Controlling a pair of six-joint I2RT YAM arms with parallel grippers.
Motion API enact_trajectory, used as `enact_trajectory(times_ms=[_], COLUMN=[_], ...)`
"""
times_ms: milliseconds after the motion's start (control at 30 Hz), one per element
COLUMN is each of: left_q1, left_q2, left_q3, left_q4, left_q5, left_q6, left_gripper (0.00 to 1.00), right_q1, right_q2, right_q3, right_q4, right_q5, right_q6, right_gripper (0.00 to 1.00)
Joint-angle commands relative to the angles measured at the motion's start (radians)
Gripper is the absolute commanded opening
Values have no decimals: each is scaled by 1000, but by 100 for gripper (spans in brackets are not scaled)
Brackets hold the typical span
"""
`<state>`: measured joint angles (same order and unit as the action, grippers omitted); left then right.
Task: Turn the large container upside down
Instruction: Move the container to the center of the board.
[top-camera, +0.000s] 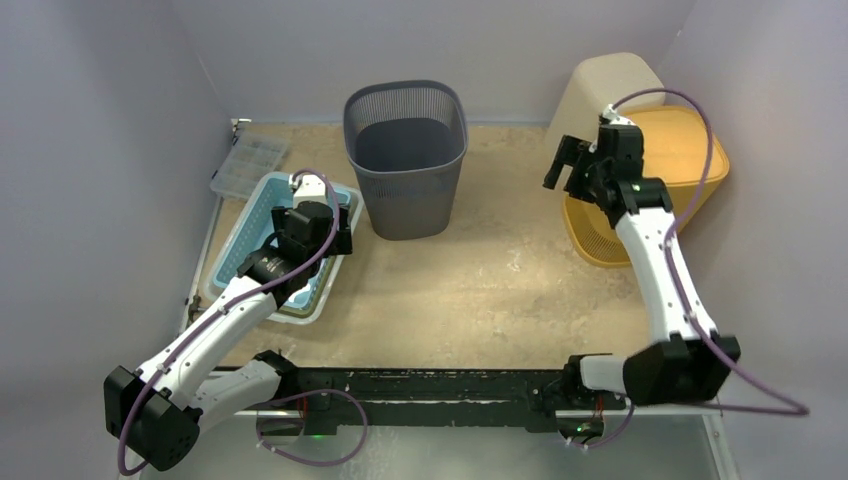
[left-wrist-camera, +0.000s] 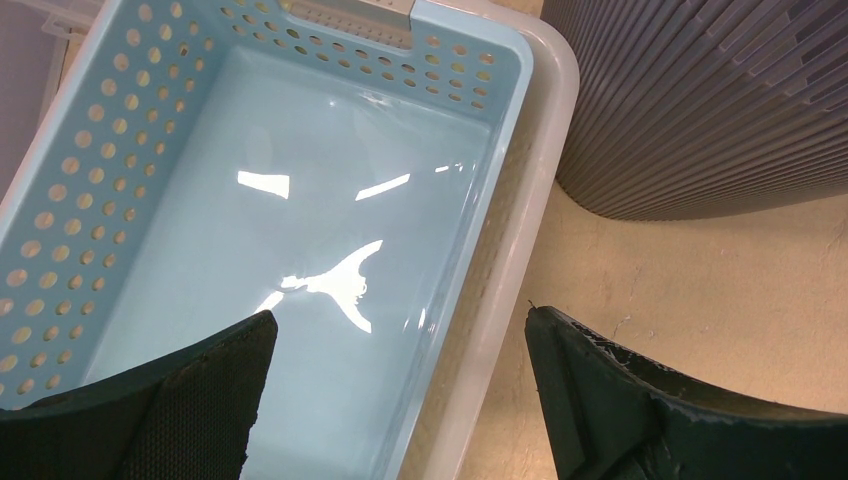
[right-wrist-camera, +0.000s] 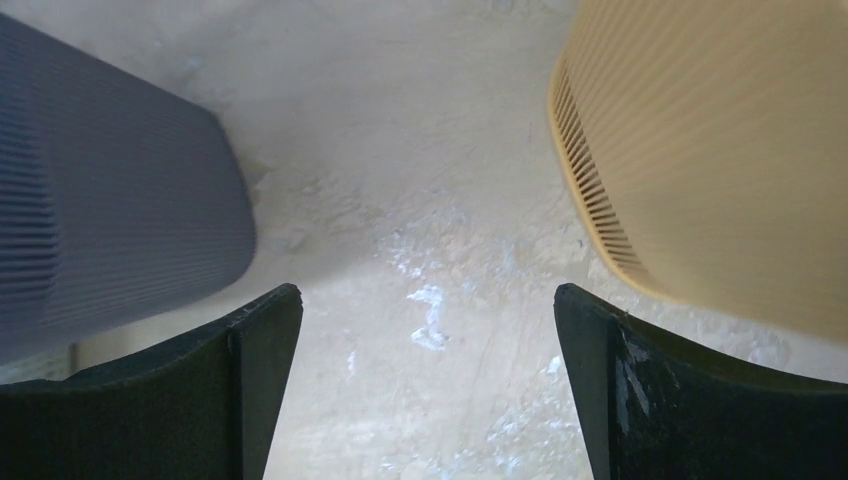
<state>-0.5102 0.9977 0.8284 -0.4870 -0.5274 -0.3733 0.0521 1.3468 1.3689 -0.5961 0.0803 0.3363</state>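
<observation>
Top view: grey bin (top-camera: 405, 160) stands upright, mouth up, at the back centre of the table (top-camera: 500, 290), with bare table on its right and in front. Left gripper (top-camera: 316, 203) hangs over the blue tray (top-camera: 252, 222), its fingers mostly hidden under the wrist. Right gripper (top-camera: 566, 166) is in the air between the grey bin and the yellow basket (top-camera: 690, 150), jaws apart. A beige bin (top-camera: 610, 85) is half hidden behind the basket; a clear box (top-camera: 245, 165) lies at the left wall. Left wrist: jaws wide apart, nothing between; the blue tray sits inside a white tray (left-wrist-camera: 545, 150); the grey bin is cut off at top right. Right wrist: jaws wide, empty; grey bin blurred on the left, basket on the right, open table between.
</observation>
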Motion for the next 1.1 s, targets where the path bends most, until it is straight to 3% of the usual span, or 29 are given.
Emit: enact_trajectory(times_ms=[0,133,233,533,800,1067], left_q1=[9,9,9,9,9,8], left_q2=[-5,1,-2,-14,-13,-9], left_q3=[21,22,22,21,21,23], left_q4=[28,30,27,25,25,27], left_q5=[3,15,11,6,4,9], left_q6=[19,20,20,19,20,22], left_gripper=[94,94,94,94,94,94], right_q1=[0,-27,-138,-383,-391,-391], right_q2=[-218,-280,-244,-168,-129,-106], right_q3=[-16,22,70,93,58,45], right_q4=[-62,-115,-145,-35,57,33], right_q5=[21,318,349,5,-221,-256], right_q6=[99,131,142,105,50,33], right_gripper=[99,99,99,99,99,99])
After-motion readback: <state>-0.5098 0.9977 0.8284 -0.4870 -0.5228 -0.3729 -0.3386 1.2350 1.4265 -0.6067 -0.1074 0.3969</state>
